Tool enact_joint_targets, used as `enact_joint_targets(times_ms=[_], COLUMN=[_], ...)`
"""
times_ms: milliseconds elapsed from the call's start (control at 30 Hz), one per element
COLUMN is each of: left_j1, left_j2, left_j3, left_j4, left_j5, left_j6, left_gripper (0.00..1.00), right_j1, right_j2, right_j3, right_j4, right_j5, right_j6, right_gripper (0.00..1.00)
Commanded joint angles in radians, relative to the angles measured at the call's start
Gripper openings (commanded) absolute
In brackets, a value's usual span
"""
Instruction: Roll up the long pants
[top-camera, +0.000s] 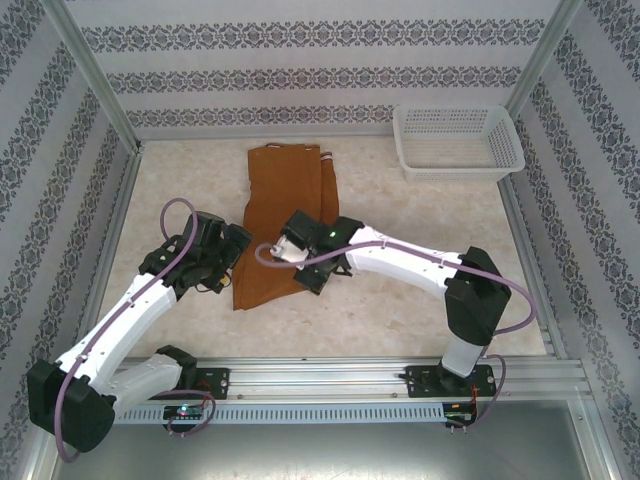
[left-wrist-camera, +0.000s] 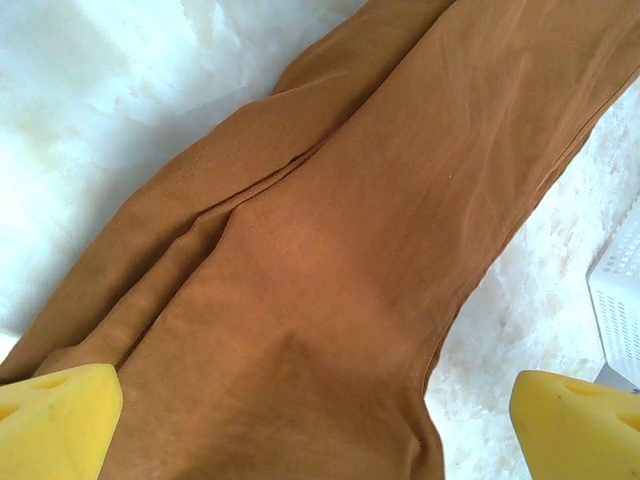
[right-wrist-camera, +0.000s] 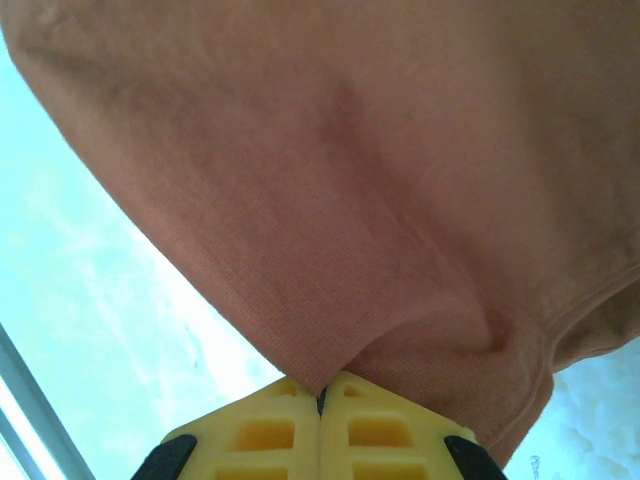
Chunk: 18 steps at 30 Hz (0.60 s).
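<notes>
The long pants (top-camera: 285, 210) lie flat on the pale table (top-camera: 420, 280), about mid-width and a little left of centre. The waist end is toward the far side and the legs run toward me, ending at a hem on the near left. I see a narrow pale strip along the far waist edge from the top camera. The two legs lie side by side, one partly overlapping the other, with a long crease between them in the left wrist view (left-wrist-camera: 350, 250). My left gripper (top-camera: 236, 252) sits at the left edge of the legs near the hem. Its yellow foam fingers (left-wrist-camera: 60, 415) are spread wide with the brown cloth lying below and between them, and I can't tell whether they touch it. My right gripper (top-camera: 312, 278) is at the right edge of the legs. In the right wrist view its yellow fingers (right-wrist-camera: 270, 430) are pressed together, pinching a fold of the cloth's edge (right-wrist-camera: 350, 180), which puckers up into the pinch. A white slotted basket (top-camera: 458, 140) stands at the far right corner, well apart from the pants. Its corner also shows at the right edge of the left wrist view (left-wrist-camera: 615, 300).
</notes>
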Motion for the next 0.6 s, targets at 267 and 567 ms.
enact_joint_targets(times_ms=[267,567], left_j1=[-0.088,-0.255], left_j2=[-0.028,0.099], left_j3=[-0.004,0.042], left_j4=[-0.033,0.002], left_j5=[-0.032,-0.080], left_j6=[-0.099,-0.149], left_gripper=[1.00,1.00], right_j1=[-0.198,-0.277], right_j2=[0.188,0.267], right_j3=[0.141,0.211], right_j4=[-0.073,-0.090], right_j5=[-0.218,-0.259], right_j6=[0.092,0.114], right_gripper=[0.00,0.00])
